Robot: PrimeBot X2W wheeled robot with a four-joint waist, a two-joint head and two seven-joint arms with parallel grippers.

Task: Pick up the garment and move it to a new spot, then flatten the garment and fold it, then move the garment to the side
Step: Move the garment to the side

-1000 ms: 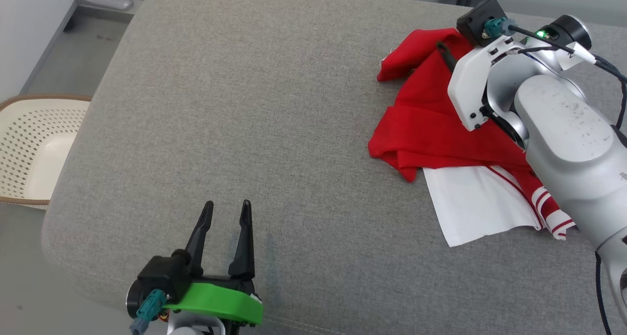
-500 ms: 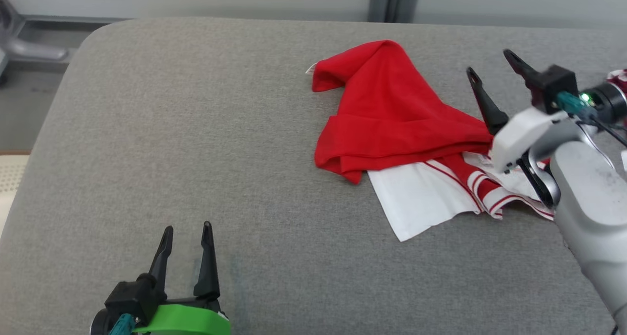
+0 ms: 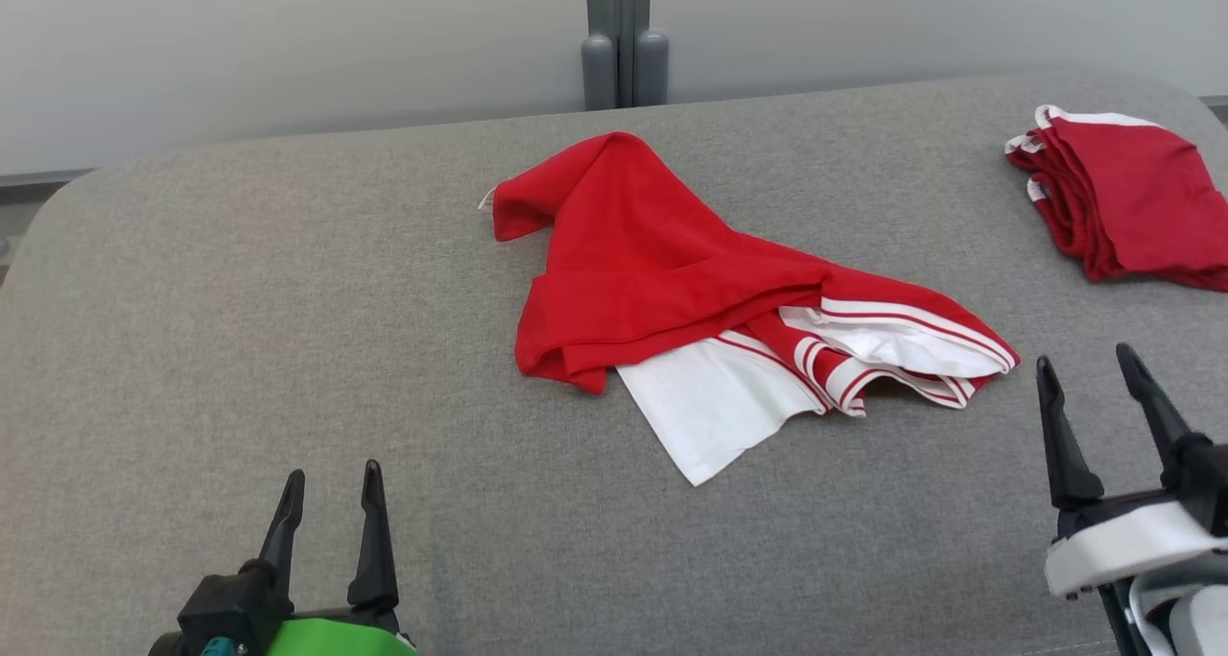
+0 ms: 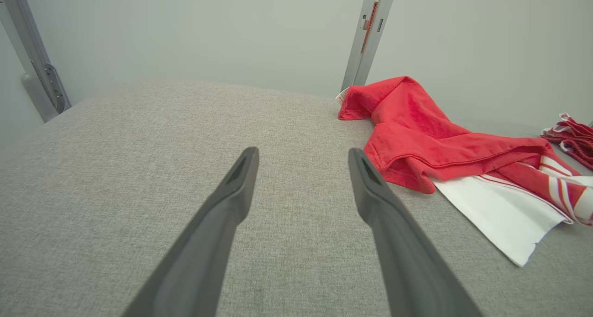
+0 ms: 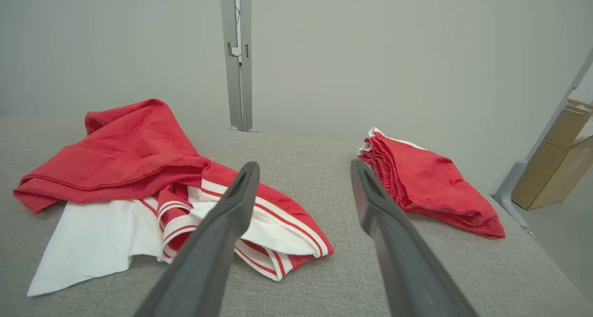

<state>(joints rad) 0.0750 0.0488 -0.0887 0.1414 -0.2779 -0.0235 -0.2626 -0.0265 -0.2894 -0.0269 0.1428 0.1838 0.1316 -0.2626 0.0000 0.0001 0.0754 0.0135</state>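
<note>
Midway across the grey padded surface point(image 3: 288, 301) we log one crumpled red-and-white garment point(image 3: 662, 282), long axis running far-left to near-right, white panel pointing toward us. Pale wall and grey post point(image 3: 624, 52) stand behind, with a folded red stack point(image 3: 1132, 196) at far right. The garment lies ahead of our left gripper point(image 3: 334, 471) and right gripper point(image 3: 1084, 357), touching neither; both are spread and empty.

Head view: high, angled down across grey tabletop point(image 3: 288, 253) toward back wall point(image 3: 288, 42). Both wrist views: low, near the surface, facing that wall. All three share the crumpled red-and-white garment point(image 3: 662, 253).
</note>
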